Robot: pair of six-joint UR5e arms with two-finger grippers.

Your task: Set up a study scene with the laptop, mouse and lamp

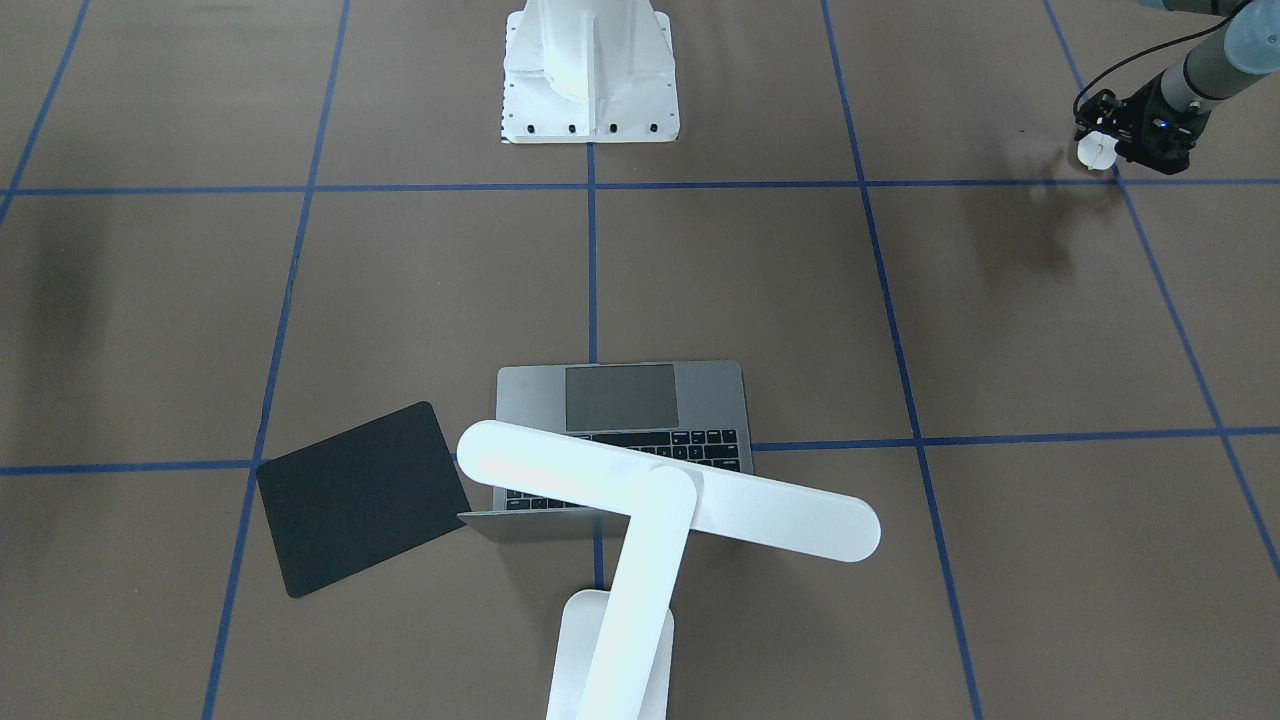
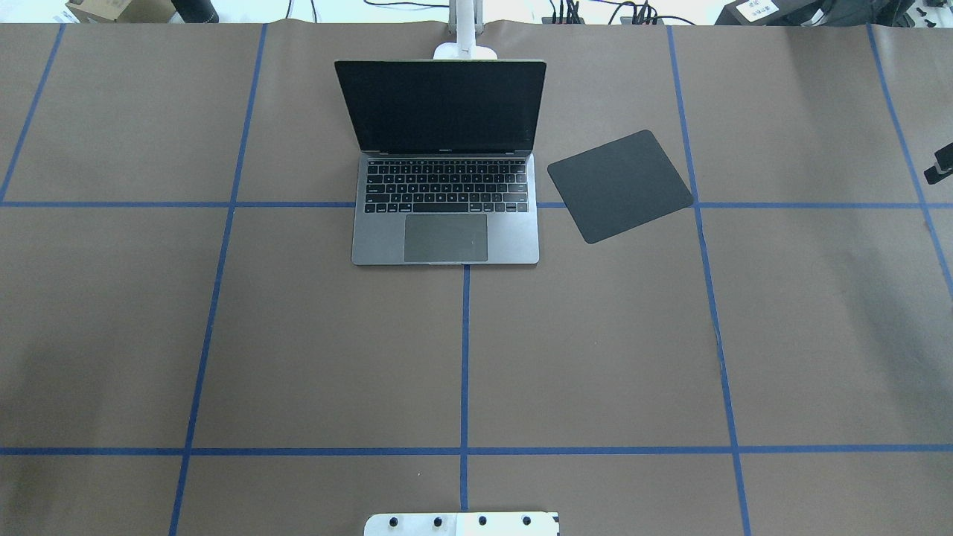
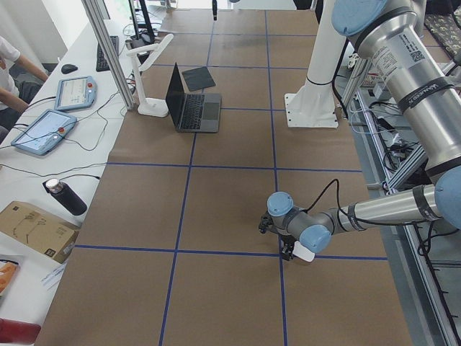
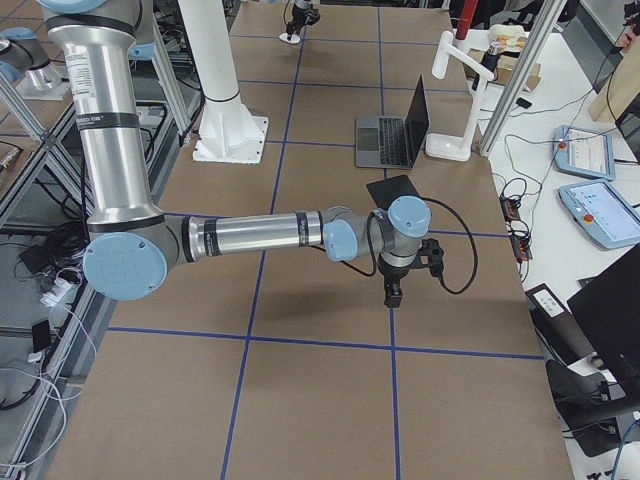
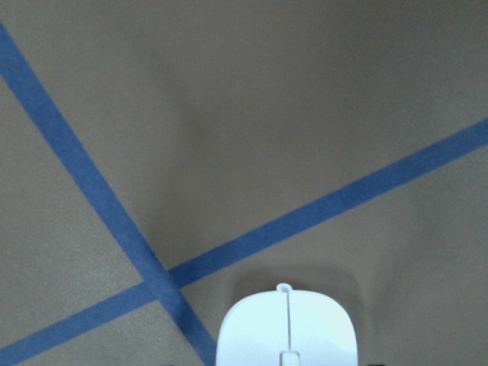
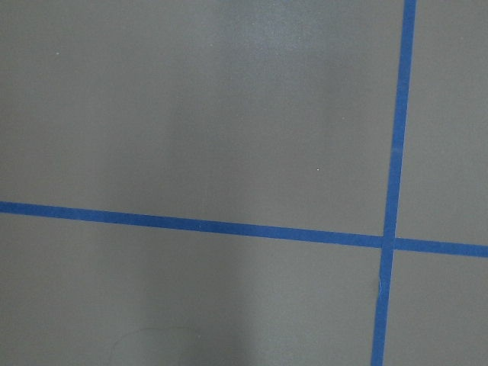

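The laptop (image 2: 447,201) stands open at the far middle of the table, screen dark. Behind it is the white lamp (image 1: 670,490), its bar head up behind the screen and its base (image 2: 465,50) at the far edge. My left gripper (image 1: 1097,148) is far off on the robot's left, shut on the white mouse (image 1: 1098,155), low over the table. The left wrist view shows the mouse (image 5: 286,332) over a crossing of blue tape. My right gripper (image 4: 393,292) points down beyond the black mat; it is open.
A flat black square mat (image 2: 620,186) lies right of the laptop. The white robot pedestal (image 1: 590,70) is at the near middle edge. Past the far edge are tablets (image 3: 43,130), a bottle (image 3: 65,196), cables and a seated person (image 3: 11,68).
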